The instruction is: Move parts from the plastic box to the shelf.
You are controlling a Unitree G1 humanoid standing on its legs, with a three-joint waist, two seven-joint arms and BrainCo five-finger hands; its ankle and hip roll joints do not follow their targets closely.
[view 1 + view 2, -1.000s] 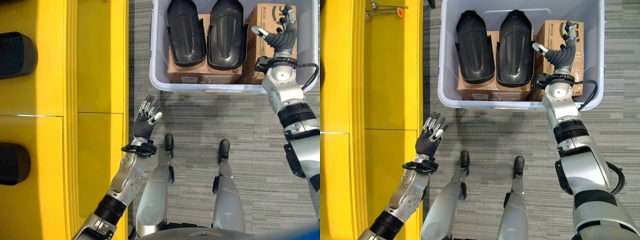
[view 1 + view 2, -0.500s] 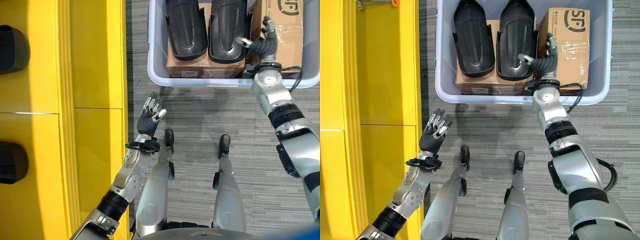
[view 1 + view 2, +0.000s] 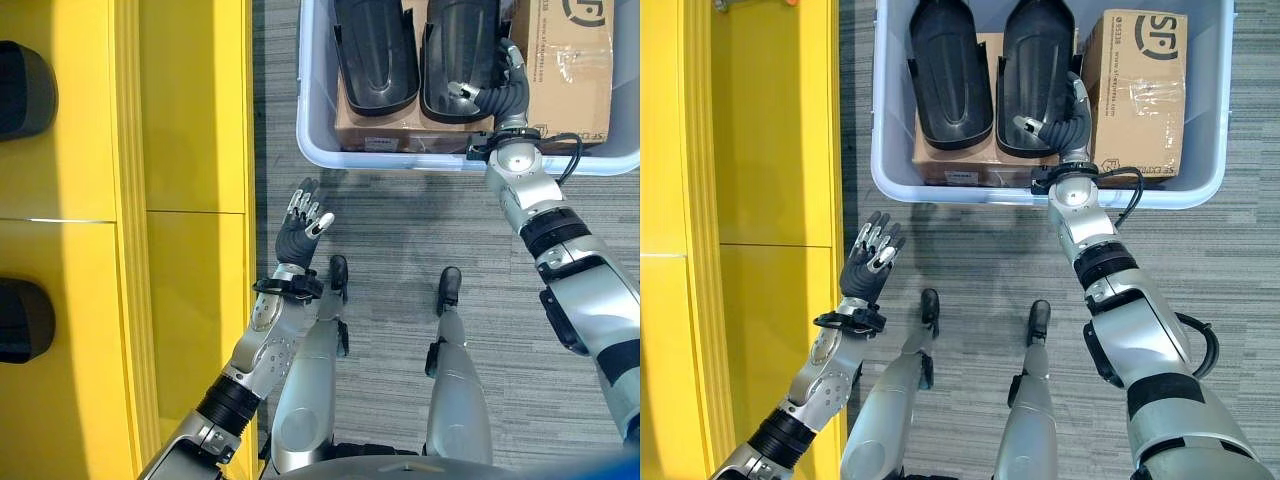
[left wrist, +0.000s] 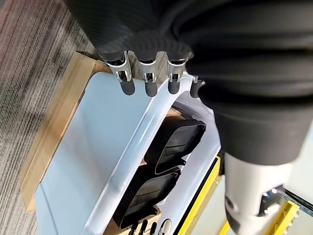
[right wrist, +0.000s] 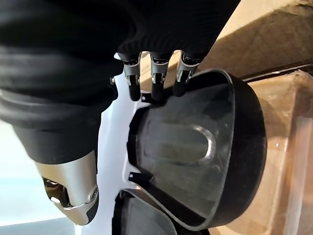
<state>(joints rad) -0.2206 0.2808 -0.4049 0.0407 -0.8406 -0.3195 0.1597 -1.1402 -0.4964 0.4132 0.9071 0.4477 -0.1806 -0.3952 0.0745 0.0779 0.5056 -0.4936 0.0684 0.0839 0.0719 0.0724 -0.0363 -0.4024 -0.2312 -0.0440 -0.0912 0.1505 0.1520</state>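
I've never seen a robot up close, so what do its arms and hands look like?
Both arms are silver-grey metal with black bands at the joints. Each hand, left hand and right hand, has silver fingers with dark tips and a dark ribbed cover over the wrist.

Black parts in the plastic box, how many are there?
2. One black part lies on the left in the plastic box; the other lies beside it, at the right hand. More may be hidden.
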